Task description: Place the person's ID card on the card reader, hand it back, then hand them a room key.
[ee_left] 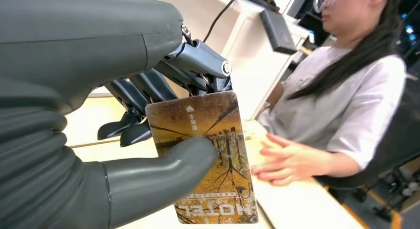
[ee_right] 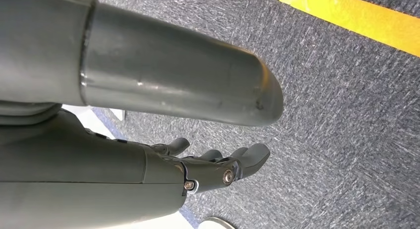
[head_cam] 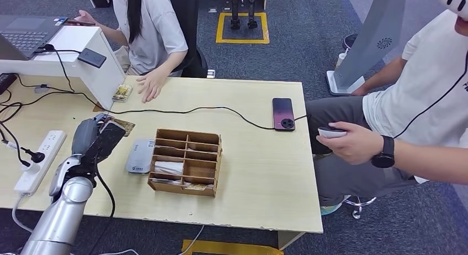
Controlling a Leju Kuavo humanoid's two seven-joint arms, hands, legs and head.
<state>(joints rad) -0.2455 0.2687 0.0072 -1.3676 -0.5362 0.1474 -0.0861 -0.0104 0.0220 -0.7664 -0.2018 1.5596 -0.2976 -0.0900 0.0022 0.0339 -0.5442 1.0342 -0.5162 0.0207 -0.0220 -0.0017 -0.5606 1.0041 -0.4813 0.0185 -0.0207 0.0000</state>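
My left hand (head_cam: 95,138) is raised over the left part of the wooden table (head_cam: 265,178). It pinches a brown hotel key card (ee_left: 213,154) between thumb and fingers; the head view shows this card (head_cam: 112,138) brownish-gold. A grey card reader (head_cam: 139,155) lies just right of the hand, against a wooden compartment box (head_cam: 185,162). Across the table sits a person in a pale shirt, one hand (head_cam: 150,86) resting flat on the tabletop. A small yellowish item lies on the table beyond my hand. My right hand (ee_right: 218,167) hangs over the carpet, fingers loosely apart, holding nothing.
A dark phone (head_cam: 283,113) on a black cable lies at the far right of the table. A white power strip (head_cam: 40,158) lies at the left edge, a white stand (head_cam: 96,67) and laptop (head_cam: 25,37) behind. A second person (head_cam: 419,117) sits at the right holding a small device (head_cam: 333,132).
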